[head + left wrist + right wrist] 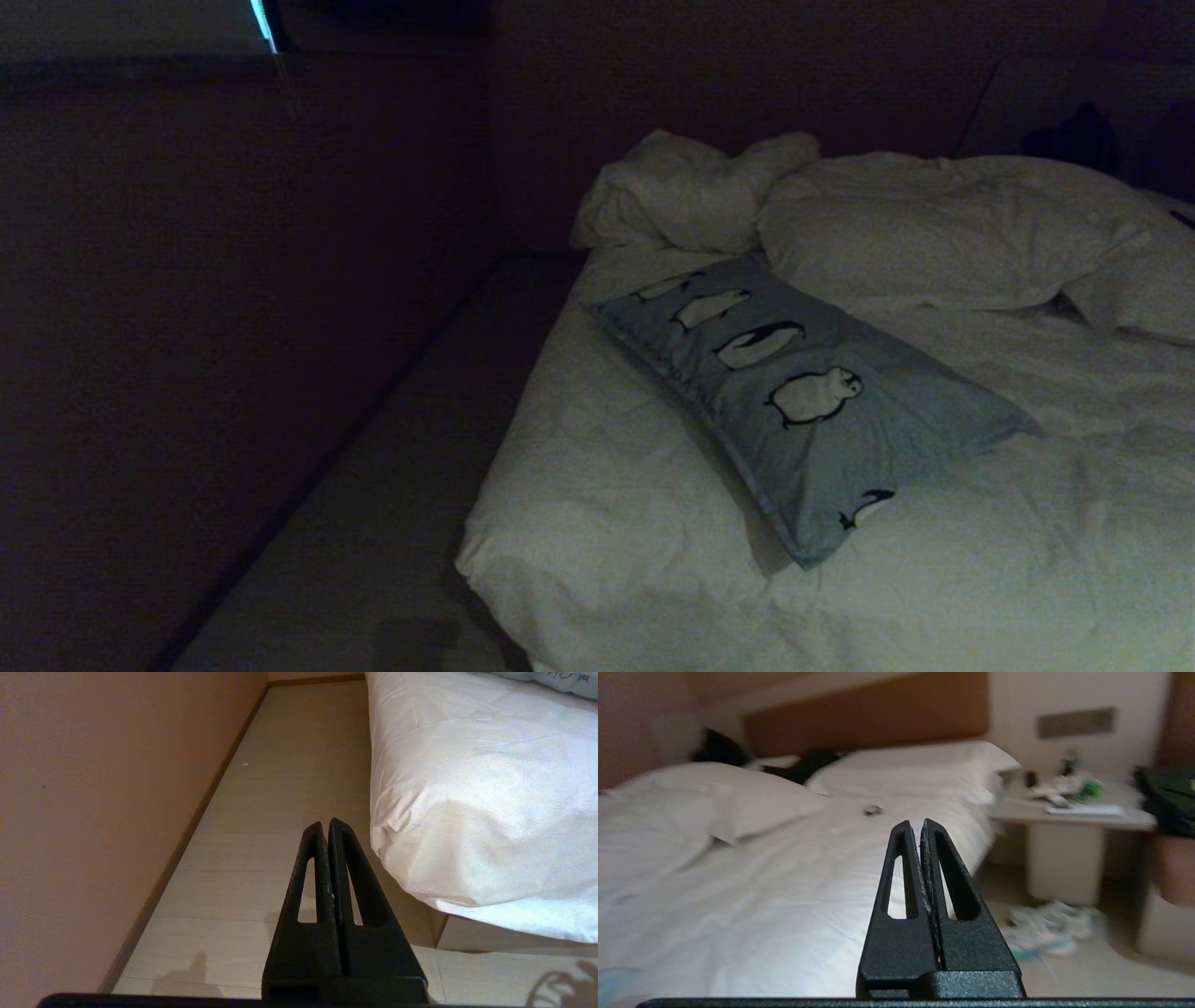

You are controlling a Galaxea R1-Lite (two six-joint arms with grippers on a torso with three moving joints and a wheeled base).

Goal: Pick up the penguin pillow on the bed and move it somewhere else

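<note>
we're lining up for the reach now. our right gripper (921, 822) hangs over the bed (653, 560), fingers pressed together and holding nothing; it needs to open wide before it comes down, and we'd pinch a corner or the near edge so the cloth bunches between the fingers. our left gripper (325, 822) is parked low over the floor (280, 812), clamped on nothing. the penguin pillow (803, 401) lies flat near the bed's left edge, long axis running from the near end toward the white pillows (934, 233).
</note>
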